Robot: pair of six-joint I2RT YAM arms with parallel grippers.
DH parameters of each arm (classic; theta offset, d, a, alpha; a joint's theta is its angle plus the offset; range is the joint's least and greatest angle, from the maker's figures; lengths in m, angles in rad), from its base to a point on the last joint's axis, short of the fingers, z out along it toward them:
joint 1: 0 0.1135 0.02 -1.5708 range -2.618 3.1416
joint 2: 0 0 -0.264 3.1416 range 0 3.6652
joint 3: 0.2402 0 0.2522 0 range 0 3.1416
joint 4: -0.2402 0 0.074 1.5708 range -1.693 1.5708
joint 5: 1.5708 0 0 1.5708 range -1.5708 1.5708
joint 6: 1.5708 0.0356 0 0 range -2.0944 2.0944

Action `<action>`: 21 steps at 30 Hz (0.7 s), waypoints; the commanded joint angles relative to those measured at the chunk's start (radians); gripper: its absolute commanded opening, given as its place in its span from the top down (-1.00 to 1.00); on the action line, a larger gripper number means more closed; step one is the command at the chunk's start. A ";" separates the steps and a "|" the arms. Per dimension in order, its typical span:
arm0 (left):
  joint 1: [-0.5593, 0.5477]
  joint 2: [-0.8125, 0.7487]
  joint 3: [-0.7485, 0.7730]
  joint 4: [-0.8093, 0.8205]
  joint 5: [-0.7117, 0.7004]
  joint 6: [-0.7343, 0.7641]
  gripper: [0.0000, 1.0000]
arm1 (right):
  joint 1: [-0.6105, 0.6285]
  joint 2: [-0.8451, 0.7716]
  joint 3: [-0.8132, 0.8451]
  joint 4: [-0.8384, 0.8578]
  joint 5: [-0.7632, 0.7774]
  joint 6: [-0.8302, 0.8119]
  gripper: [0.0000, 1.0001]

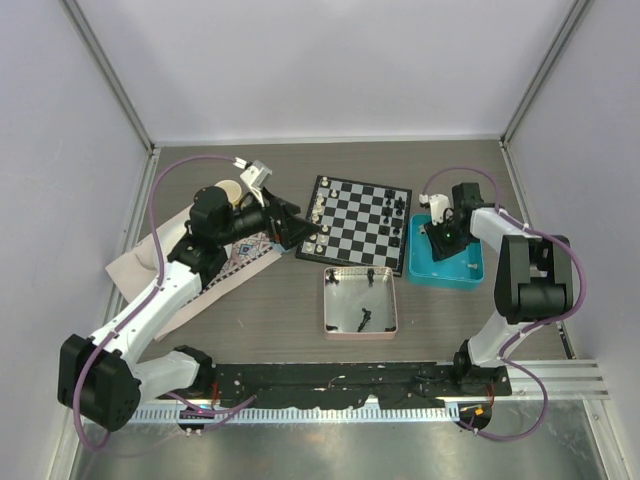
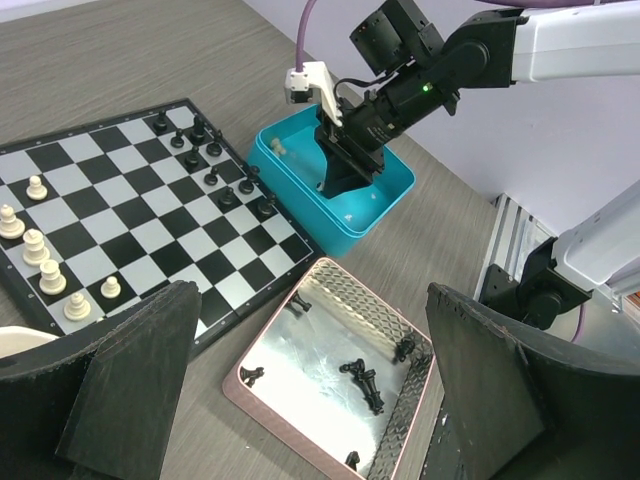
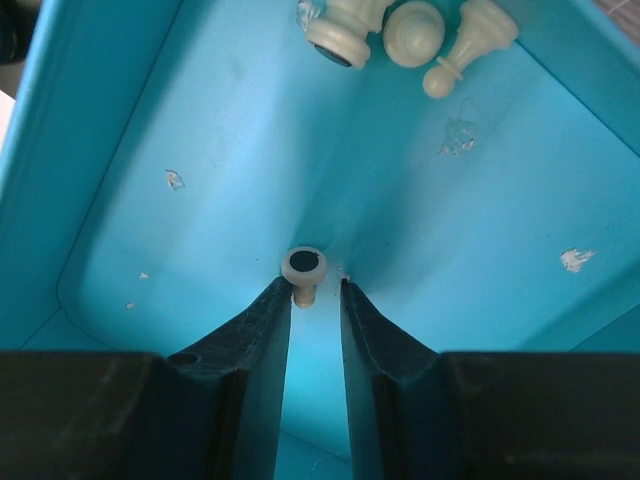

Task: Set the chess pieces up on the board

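The board (image 1: 355, 225) (image 2: 130, 220) lies mid-table, white chess pieces (image 2: 40, 260) along its left side and black ones (image 2: 215, 165) along its right. More black pieces (image 2: 365, 380) lie in the pink tray (image 1: 360, 335). My right gripper (image 1: 440, 235) (image 3: 315, 283) reaches down into the blue tray (image 1: 455, 275) (image 3: 100, 150). Its jaws stand a little apart, and a small white piece (image 3: 303, 268) lies on its side at the left fingertip, touching only that finger. Three white pieces (image 3: 410, 35) lie at the tray's far end. My left gripper (image 1: 305, 232) (image 2: 312, 295) hangs wide open and empty at the board's left edge.
A cream cup (image 1: 228, 192) and a patterned cloth (image 1: 245, 265) lie under the left arm at the left. The pink tray (image 2: 280, 395) sits just in front of the board. Enclosure walls close in the table on three sides.
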 commanded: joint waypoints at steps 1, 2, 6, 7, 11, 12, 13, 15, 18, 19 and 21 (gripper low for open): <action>-0.003 -0.004 0.021 0.051 0.027 0.008 -0.98 | -0.016 -0.011 -0.020 0.011 -0.015 -0.007 0.41; -0.005 -0.002 0.021 0.051 0.027 0.008 -0.99 | -0.019 -0.008 -0.022 0.011 -0.015 -0.007 0.51; -0.005 -0.004 0.022 0.050 0.030 0.007 -0.99 | -0.053 -0.025 -0.013 0.005 -0.057 0.002 0.49; -0.005 -0.002 0.024 0.048 0.030 0.007 -0.99 | -0.064 -0.033 0.010 -0.022 -0.080 -0.007 0.43; -0.005 -0.002 0.024 0.047 0.027 0.008 -0.99 | -0.111 -0.068 0.076 -0.068 -0.194 -0.007 0.04; -0.005 -0.001 0.025 0.047 0.029 0.007 -0.99 | -0.114 -0.074 0.085 -0.062 -0.199 0.003 0.03; -0.005 -0.001 0.025 0.050 0.029 0.005 -0.99 | -0.114 -0.076 0.100 -0.053 -0.202 0.017 0.04; -0.005 0.004 0.022 0.056 0.029 0.001 -0.98 | -0.113 -0.070 0.110 -0.004 -0.226 0.087 0.05; -0.006 0.004 0.021 0.061 0.029 -0.002 -0.99 | -0.105 -0.043 0.114 0.094 -0.210 0.211 0.15; -0.006 0.002 0.021 0.061 0.027 -0.002 -0.98 | -0.102 -0.027 0.114 0.119 -0.199 0.233 0.17; -0.006 -0.002 0.016 0.058 0.024 -0.001 -0.99 | -0.084 -0.013 0.114 0.175 -0.161 0.272 0.21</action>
